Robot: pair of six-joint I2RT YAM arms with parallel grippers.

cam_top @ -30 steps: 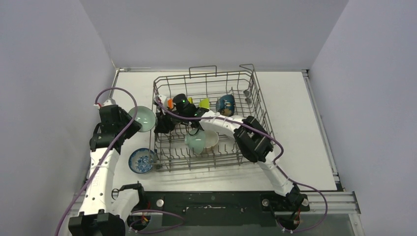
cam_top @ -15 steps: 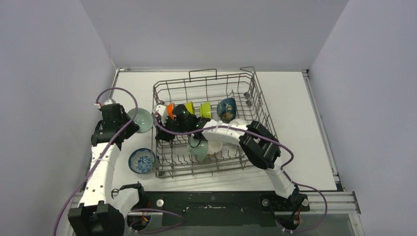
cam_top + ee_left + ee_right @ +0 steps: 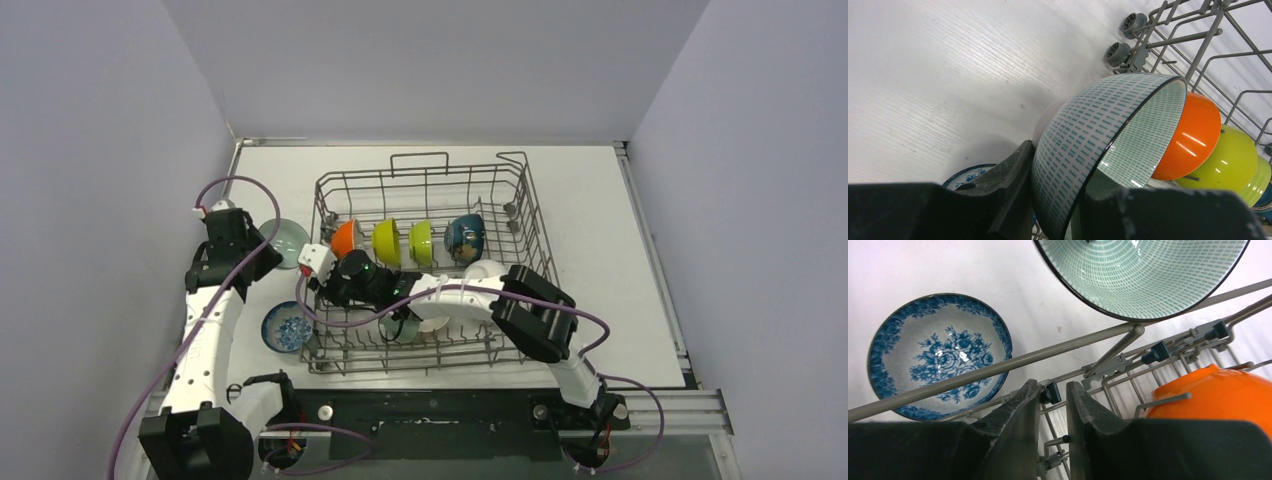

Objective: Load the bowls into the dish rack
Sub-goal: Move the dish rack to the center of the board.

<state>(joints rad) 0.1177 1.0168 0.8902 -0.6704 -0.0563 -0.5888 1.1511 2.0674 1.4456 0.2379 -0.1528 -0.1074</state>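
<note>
**A:** Top external view first. Where does the large grey wire dish rack (image 3: 430, 190) sit?

**B:** In the middle of the white worktop (image 3: 600, 220), in front of both arms. Four bowls stand on edge in a row across its far half: a glossy orange bowl (image 3: 345, 238), a yellow bowl (image 3: 386, 240), a lime bowl (image 3: 421, 241) and a dark blue bowl (image 3: 465, 236). More bowls lie under the right arm, too hidden to sort out.

**A:** And outside the rack?

**B:** A blue-and-white floral bowl (image 3: 287, 326) lies mouth up on the worktop, just beside the rack's left wall near its front corner. The left end effector (image 3: 268, 250) holds a pale green bowl with a black rim (image 3: 290, 240) just beside that wall, further back. The right end effector (image 3: 318, 285) reaches across the rack to the same wall.

**A:** Left wrist view?

**B:** One finger (image 3: 1013, 185) lies on the pale green bowl's outside and the other on its inside, pinching the wall between them. The bowl is tilted, its mouth turned towards the rack, and the orange bowl is right behind it.

**A:** Right wrist view?

**B:** The fingers stand narrow, almost together, at the rack's left rim wire. A small black wire cap (image 3: 1049, 392) sits in the gap, and I cannot tell whether they clamp it. The floral bowl lies beyond the rim on the worktop. The pale green bowl hangs above, apart from these fingers.
</note>
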